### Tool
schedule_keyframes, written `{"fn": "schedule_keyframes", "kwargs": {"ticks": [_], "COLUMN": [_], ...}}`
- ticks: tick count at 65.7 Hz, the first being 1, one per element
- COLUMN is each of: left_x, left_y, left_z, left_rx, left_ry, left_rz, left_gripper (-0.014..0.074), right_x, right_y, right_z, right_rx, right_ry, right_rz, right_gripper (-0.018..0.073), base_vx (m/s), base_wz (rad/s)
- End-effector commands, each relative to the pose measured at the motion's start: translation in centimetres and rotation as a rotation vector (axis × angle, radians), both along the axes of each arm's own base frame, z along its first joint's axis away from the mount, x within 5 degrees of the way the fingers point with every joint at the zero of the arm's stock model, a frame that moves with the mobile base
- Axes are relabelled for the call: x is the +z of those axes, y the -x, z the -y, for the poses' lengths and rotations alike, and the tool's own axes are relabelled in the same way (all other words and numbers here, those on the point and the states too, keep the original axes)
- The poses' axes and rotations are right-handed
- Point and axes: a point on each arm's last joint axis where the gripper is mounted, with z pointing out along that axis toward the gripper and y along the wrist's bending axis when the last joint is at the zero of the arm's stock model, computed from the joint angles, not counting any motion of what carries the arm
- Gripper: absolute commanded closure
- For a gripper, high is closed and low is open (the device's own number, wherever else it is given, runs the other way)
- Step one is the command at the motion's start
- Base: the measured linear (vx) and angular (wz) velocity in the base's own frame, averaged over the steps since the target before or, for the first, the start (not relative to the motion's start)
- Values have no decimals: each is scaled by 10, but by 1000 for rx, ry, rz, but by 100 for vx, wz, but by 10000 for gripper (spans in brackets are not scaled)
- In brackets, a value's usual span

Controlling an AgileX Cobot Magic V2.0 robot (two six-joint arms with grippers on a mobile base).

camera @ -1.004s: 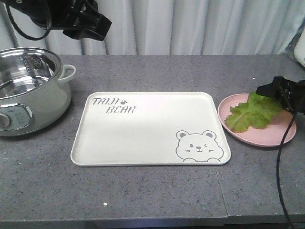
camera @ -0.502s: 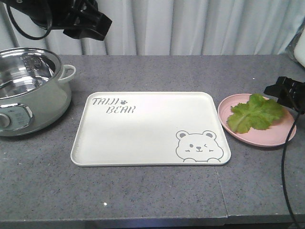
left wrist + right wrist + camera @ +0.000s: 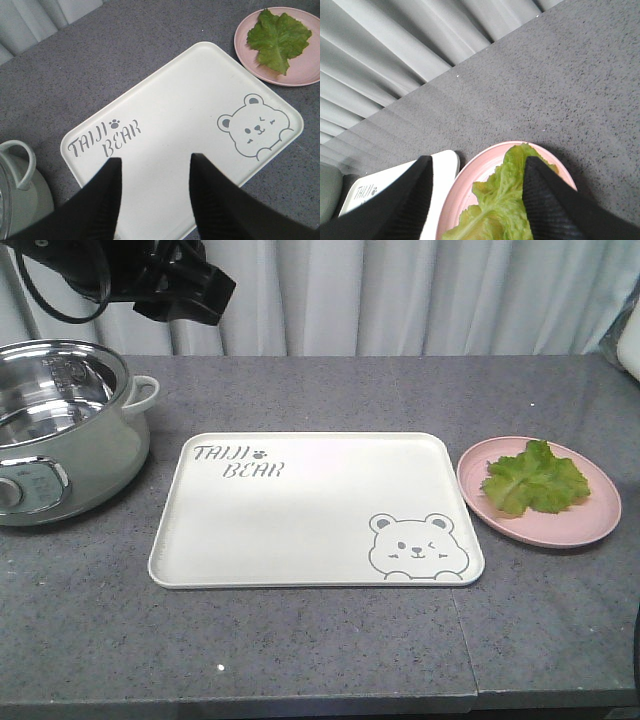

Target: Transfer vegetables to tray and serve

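Note:
The vegetables, one ruffled green lettuce leaf (image 3: pixel 535 480), lie on a round pink plate (image 3: pixel 600 525) to the right of the tray (image 3: pixel 300 530). The tray is cream-white with a bear drawing and holds nothing. My left gripper (image 3: pixel 155 157) hangs open high over the tray's near-left part, with nothing between its fingers. My right gripper (image 3: pixel 478 158) is open to the right of the plate (image 3: pixel 470 185). The lettuce (image 3: pixel 510 200) shows between and below its fingers and is not gripped. The right gripper is outside the front view.
A pale green electric pot (image 3: pixel 60 430) with a steel inner bowl stands at the left edge of the grey table. My left arm (image 3: pixel 170 280) hangs above the back left. A curtain closes the back. The table's front edge (image 3: pixel 300 702) is near.
My right gripper has pulled away to the right from the lettuce and left the front view. The leaf has settled flatter on the pink plate. The left arm has not moved.

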Motion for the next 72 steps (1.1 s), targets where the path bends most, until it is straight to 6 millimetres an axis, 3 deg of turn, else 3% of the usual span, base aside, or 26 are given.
{"fn": "schedule_keyframes", "kwargs": {"ticks": [1,10,20,43,72], "left_x": [20,20,20,19,19], "left_y": [12,12,12,12,13], "left_z": [-5,-5,-5,-6,-6], "left_rx": [2,2,2,1,1], "left_ry": [55,55,55,50,51], "left_rz": [75,75,75,67,68], "left_gripper": [294,294,294,294,294], "right_x": [16,13,24,92,159], "right_y": [2,2,3,26,79], "right_z": [1,1,-1,-18,-65], "right_rx": [9,30,35,-14,28], "right_ry": [33,29,73,223,304], "right_rz": [57,57,94,246,396], "right_gripper": [169,172,179,179,179], "base_vx": [0,0,0,0,0], "base_wz": [0,0,0,0,0]}}
